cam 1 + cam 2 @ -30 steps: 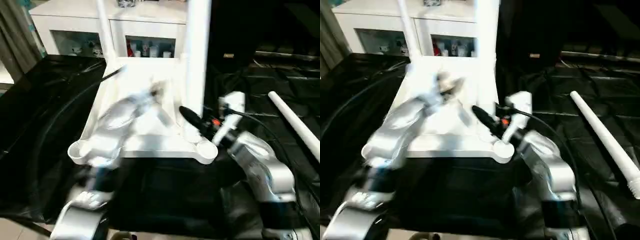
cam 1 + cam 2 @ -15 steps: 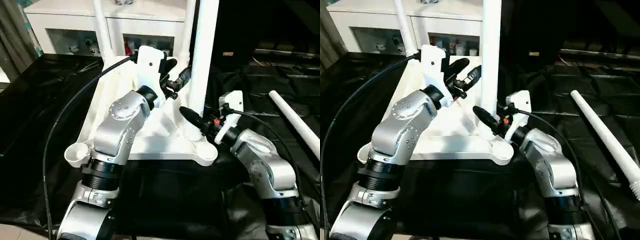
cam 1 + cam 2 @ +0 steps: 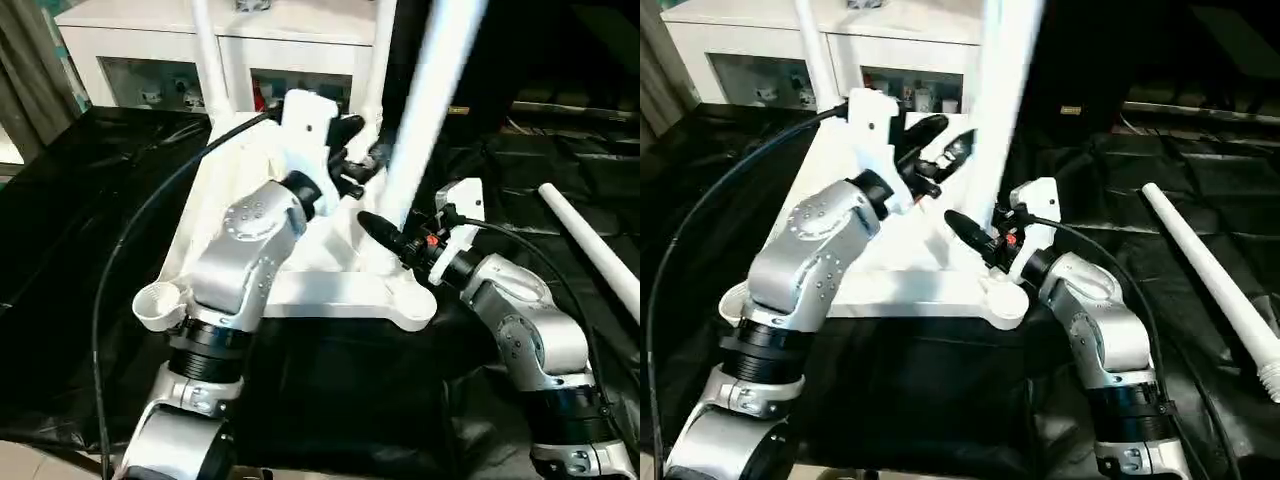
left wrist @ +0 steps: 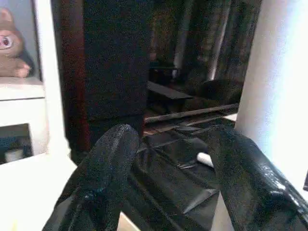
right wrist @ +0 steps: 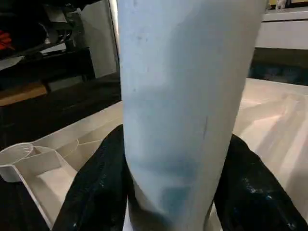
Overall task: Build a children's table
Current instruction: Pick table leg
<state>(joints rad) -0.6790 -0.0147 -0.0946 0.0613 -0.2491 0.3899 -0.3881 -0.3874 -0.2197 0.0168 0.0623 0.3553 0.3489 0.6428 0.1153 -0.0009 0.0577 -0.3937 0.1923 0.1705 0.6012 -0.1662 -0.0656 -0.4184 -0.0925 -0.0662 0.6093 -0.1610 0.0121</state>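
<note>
The white tabletop (image 3: 300, 285) lies upside down on the black-draped work table (image 3: 90, 230), its ribbed underside facing up. Two legs (image 3: 205, 55) stand in the sockets at its far end, toward 12 o'clock. A third leg (image 3: 432, 95) rises from just behind and left of the near right corner socket (image 3: 412, 298) and leans toward 1 o'clock. The right gripper (image 5: 168, 192) holds this leg low, close above the socket: one black finger (image 5: 98, 185) presses on each side of the tube. The left gripper (image 3: 358, 155) is higher, at about 9 o'clock of the same leg. Its fingers (image 4: 103, 168) stand wide apart, and the leg is just beside one of them; I cannot tell if it touches. The fourth leg (image 3: 1210, 270) lies flat on the black cloth at 3 o'clock, well apart from the tabletop. The near left socket (image 3: 158, 303) holds no leg.
</note>
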